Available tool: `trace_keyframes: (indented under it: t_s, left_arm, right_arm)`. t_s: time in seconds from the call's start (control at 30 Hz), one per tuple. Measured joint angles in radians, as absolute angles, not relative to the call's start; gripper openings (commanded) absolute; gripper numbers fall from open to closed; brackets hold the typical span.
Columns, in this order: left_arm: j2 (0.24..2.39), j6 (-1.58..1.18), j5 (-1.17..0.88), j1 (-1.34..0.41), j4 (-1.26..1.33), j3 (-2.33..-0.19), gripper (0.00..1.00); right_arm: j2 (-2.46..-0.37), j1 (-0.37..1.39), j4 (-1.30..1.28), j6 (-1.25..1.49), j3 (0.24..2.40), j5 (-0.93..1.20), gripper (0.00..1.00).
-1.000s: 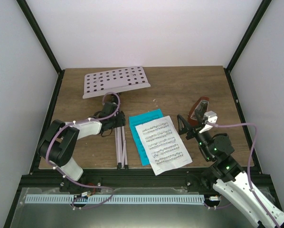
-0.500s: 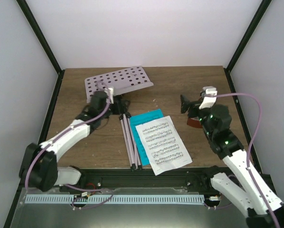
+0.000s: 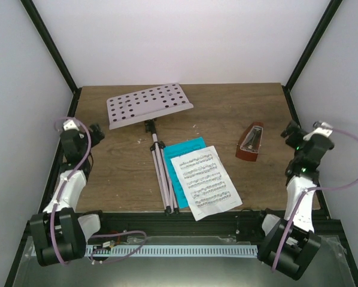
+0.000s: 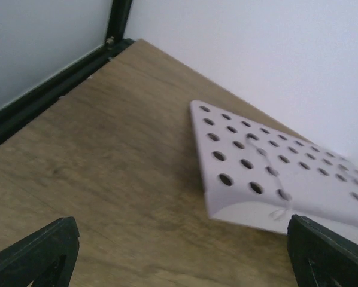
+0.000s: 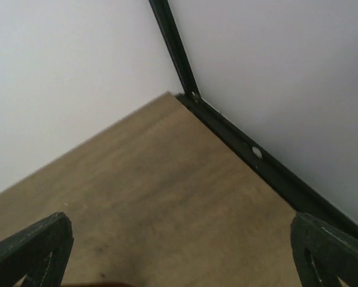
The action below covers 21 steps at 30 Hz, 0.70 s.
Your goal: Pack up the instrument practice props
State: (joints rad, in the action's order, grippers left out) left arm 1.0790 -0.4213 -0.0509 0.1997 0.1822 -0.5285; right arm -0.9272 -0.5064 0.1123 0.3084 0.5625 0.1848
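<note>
The pale pink music stand lies flat on the table, its hole-dotted desk at the back left and its folded legs pointing toward me. The desk also shows in the left wrist view. A white music sheet lies over a cyan sheet at the centre front. The brown metronome lies on its side at the right. My left gripper is open and empty at the left edge. My right gripper is open and empty at the right edge, beside the metronome.
Black frame rails run along the table's left edge and right edge. White walls close in the back and sides. The right wrist view shows bare wood and the back right corner rail.
Both arms have pulled back from the middle to the table's side edges. The music stand shifted a little and now lies free; the metronome lies where the right gripper left it.
</note>
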Motion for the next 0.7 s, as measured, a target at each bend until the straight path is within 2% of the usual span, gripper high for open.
trace_keyframes:
  t_s: [0.1,0.23,0.43,0.7]
  left_arm:
    - [1.073,-0.365,0.006,0.192,0.324,-0.4,0.96]
    - [1.136,-0.283,0.037,0.153,0.493,-0.297,0.96]
    - [1.285,-0.219,0.02,0.099,0.7,-0.283,0.97]
    - [1.341,-0.2,-0.004,0.099,0.797,-0.286,0.96]
  right_arm:
    - [-0.911,-0.506,0.324,0.295,0.29,0.152,1.0]
    - [-0.917,-0.501,0.491,0.275,0.173,0.17,1.0]
    - [-1.005,-0.406,0.809,0.223,0.13,0.232,1.0]
    - [-1.143,-0.297,1.07,0.147,0.083,0.294,1.0]
